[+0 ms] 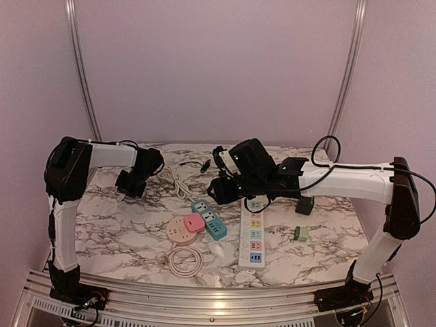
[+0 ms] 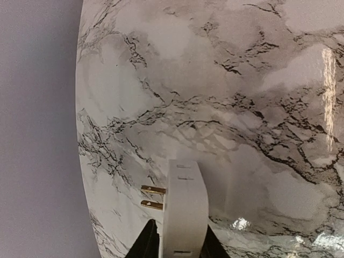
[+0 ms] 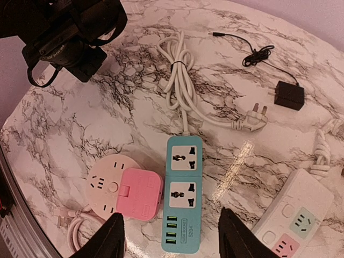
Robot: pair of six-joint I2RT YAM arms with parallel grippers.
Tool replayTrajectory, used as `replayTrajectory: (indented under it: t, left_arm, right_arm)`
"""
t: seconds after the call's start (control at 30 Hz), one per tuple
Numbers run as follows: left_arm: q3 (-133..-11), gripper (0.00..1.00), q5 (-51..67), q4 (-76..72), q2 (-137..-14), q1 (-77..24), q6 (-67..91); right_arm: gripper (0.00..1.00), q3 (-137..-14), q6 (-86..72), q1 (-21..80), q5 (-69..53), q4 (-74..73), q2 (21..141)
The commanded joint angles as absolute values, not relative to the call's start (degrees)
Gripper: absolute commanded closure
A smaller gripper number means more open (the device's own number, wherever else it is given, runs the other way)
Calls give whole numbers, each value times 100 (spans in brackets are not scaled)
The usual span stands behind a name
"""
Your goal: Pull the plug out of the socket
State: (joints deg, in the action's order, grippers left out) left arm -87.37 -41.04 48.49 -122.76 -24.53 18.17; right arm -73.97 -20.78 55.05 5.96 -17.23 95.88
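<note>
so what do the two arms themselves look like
Left arm and right arm: white tubular links with bulky black joints. Left tool and right tool are black, fingers dark and tapered. A black cable loops over the right arm.

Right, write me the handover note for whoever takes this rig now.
Left gripper: opening around the white plug, its two prongs bare above the marble table, in no socket.
Right gripper: open, empty, hovering over the blue power strip.
The pink adapter sits on the round pink socket.
Done: the white plug looks pulled free; which socket it left, I cannot tell.
Left: probably just set it down and release.
</note>
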Motion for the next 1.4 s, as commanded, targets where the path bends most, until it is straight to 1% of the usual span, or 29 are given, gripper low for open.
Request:
replayTrajectory:
  t: [0.0, 0.1, 0.33, 0.7, 0.77, 0.93, 1.23, 1.37]
  left_arm:
    - [-8843, 72, -3994, 4989, -12312, -2435, 1758]
    - [-8795, 68, -3911, 4940, -12237, -2442, 1732]
    - [-8672, 53, -3656, 4840, -11977, -2441, 1694]
    - [-8286, 30, -2951, 4536, -11085, -2486, 1682]
    - [-8195, 28, -2719, 4465, -10912, -2499, 1717]
    - [-7630, 27, -1672, 4071, -10274, -2618, 1937]
    - [-6017, 27, 328, 2684, -8966, -3061, 2810]
    - [-5525, 27, 643, 2390, -8669, -3239, 3024]
  right_arm:
    - [43, -7409, -2122, 5471, 621, -1775, 9578]
    - [43, -7405, -2143, 5471, 592, -1759, 9624]
    - [43, -7377, -2257, 5474, 431, -1676, 9731]
    - [43, -7238, -2388, 5469, 56, -1509, 10024]
    - [42, -7226, -2405, 5475, -120, -1461, 10081]
    - [42, -7178, -2447, 5470, -449, -1321, 10280]
    - [41, -6947, -2663, 5353, -1386, -867, 10597]
    - [38, -6632, -2797, 5289, -1911, -610, 10606]
